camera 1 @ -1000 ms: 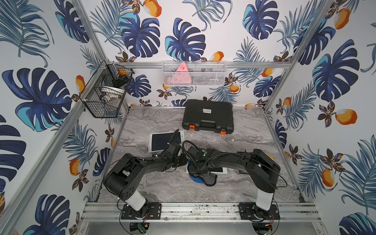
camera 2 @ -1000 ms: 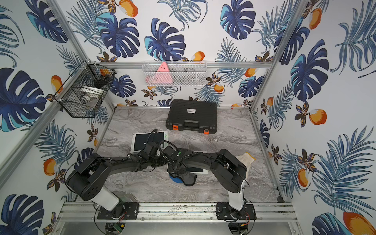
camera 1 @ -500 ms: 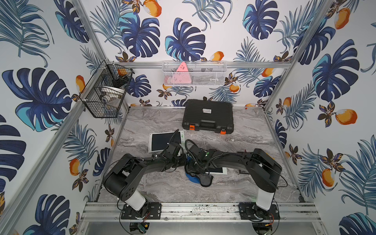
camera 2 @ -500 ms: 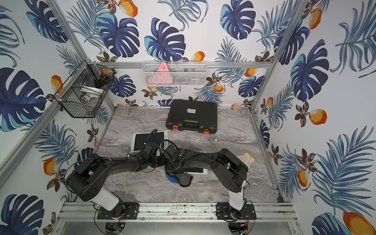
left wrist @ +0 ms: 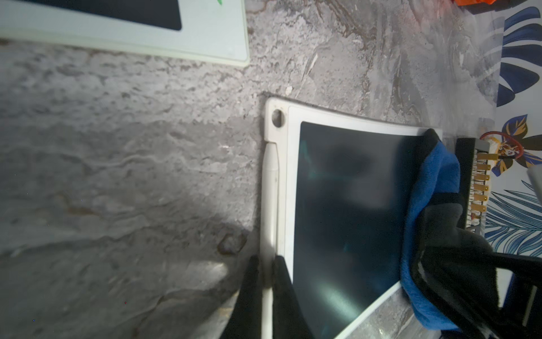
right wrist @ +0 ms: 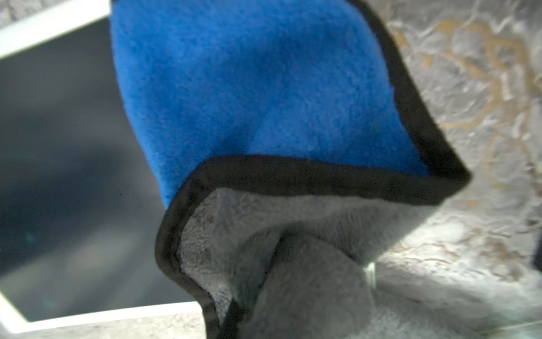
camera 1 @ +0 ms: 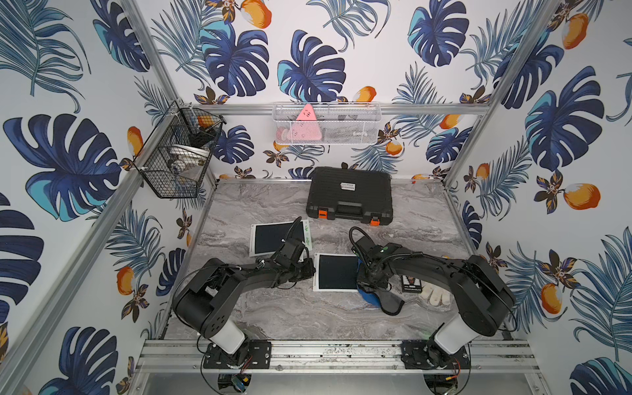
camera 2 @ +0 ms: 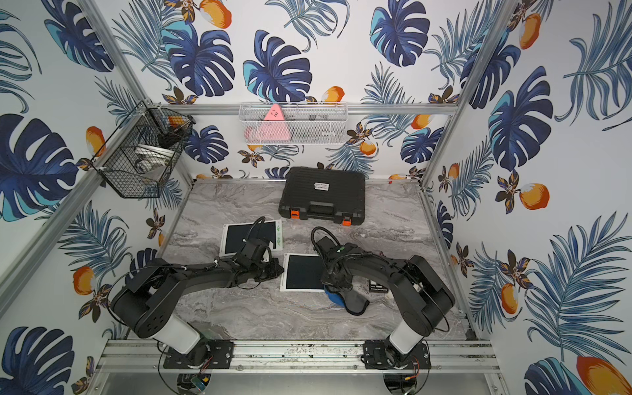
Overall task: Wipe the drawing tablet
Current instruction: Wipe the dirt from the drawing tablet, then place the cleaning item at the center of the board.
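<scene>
Tablet lay between grippers. Cloth overlapped tablet's right edge, pinched in right gripper. Left gripper narrow, clamped on tablet's left rim.

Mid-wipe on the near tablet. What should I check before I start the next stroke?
1. Cloth held: ok. The right gripper is shut on the bunched cloth.
2. Cloth on target: ok. It overlaps the drawing tablet at the edge nearest the right arm.
3. Tablet braced: ok. The left gripper pinches the stylus docked along the opposite edge.
4. Stroke path: ok. Nothing lies on the screen between the cloth and the left fingers.
5. Screen clean: cannot tell. The dark screen shows glare.
6. Second tablet: ok. It lies apart, farther back.
</scene>
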You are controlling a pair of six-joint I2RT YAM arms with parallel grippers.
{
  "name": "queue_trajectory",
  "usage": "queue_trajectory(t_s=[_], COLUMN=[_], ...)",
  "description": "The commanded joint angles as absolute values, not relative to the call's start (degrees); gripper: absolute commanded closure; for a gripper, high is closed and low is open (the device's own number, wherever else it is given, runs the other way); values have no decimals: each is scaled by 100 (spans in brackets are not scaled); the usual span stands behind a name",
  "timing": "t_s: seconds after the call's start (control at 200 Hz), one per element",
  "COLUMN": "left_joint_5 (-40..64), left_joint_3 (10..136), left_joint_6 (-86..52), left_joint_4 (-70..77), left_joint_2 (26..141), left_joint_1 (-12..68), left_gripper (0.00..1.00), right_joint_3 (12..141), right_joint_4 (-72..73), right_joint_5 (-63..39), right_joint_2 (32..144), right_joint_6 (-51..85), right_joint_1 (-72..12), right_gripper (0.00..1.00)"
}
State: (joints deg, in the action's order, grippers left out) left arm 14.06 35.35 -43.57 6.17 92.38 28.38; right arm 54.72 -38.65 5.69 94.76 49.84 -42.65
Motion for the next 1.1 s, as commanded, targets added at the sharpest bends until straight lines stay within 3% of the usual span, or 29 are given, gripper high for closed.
queue_trajectory(t_s=[0.0, 0.16, 0.3, 0.711, 1.096], left_joint_5=[971, 993, 951, 469, -198], left_joint_3=[3345, 3307, 3294, 3335, 3607], left_joint_6=[-4318, -4342, -4348, -4324, -4494], left_joint_4=[-2777, -2756, -2815, -3221, -3805], left_joint_2=[9396, 9387, 9328, 9070, 8803], left_joint_1=[2858, 2859, 2857, 2818, 2707], left_gripper=[96, 96, 96, 96, 95], right_joint_3=[5881, 6855, 6996, 5363, 6751], right_joint_4=[-4358, -4019, -3692, -4564, -4885], right_joint_5=[800, 454, 105, 697, 737], right_joint_2=[9795, 10505, 10740, 9506, 10037], right_joint_6=[4805, 5038, 5246, 4712, 3919], right_joint_1=[-4753, -5580, -5590, -3454, -2643], right_gripper=[100, 100, 100, 100, 100])
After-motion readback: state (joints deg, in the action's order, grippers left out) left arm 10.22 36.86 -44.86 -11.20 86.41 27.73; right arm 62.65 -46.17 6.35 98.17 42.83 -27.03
